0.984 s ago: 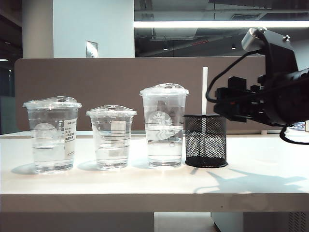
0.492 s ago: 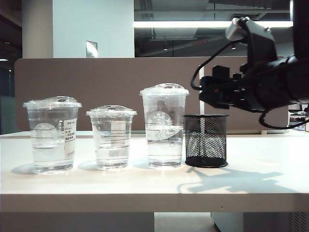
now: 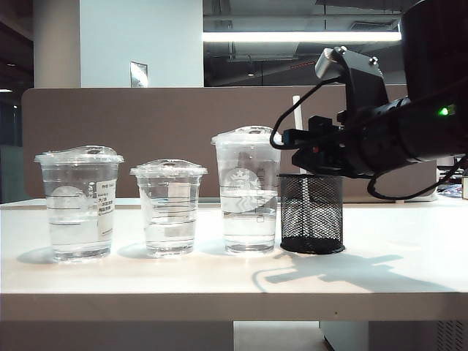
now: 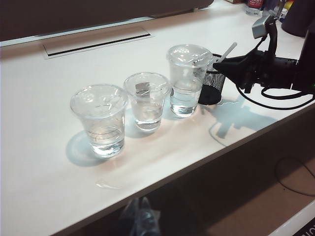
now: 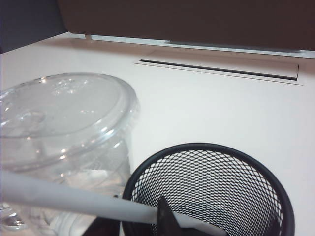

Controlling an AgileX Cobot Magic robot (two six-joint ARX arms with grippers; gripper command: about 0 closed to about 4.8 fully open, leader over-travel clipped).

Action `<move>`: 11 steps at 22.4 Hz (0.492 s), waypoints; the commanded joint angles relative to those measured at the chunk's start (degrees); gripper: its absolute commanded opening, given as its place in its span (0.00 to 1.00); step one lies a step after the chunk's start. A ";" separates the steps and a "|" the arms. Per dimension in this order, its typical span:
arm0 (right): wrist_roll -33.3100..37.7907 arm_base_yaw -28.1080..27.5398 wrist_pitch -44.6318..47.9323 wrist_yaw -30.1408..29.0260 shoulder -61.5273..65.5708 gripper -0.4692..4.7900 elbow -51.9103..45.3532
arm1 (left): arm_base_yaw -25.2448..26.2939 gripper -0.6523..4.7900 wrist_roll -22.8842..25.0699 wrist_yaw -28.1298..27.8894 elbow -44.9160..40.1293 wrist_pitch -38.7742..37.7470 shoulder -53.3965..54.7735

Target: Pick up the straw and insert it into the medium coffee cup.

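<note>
My right gripper (image 3: pixel 292 142) is closing on the straw (image 3: pixel 296 110) over the mesh holder (image 3: pixel 311 213) | left gripper shut, empty | tallest cup (image 3: pixel 248 191): round white logo, wording unreadable

The straw (image 3: pixel 296 110) is long, thin, straight and white. It leans with its top toward eleven o'clock in the exterior view, its lower part hidden. The medium coffee cup (image 3: pixel 79 205), clear plastic with a domed lid and a white printed sticker, stands upright at nine o'clock on the table, partly filled with clear liquid.
</note>
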 commanded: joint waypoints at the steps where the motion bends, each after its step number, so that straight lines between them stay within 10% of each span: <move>1: -0.11 0.07 0.70 -0.09 -0.09 0.24 0.52 | -0.02 0.11 -0.13 0.44 0.07 0.35 0.07; 11: -4.96 0.00 3.61 0.31 -0.35 0.16 0.57 | -0.02 0.11 -0.13 0.39 0.07 0.39 0.07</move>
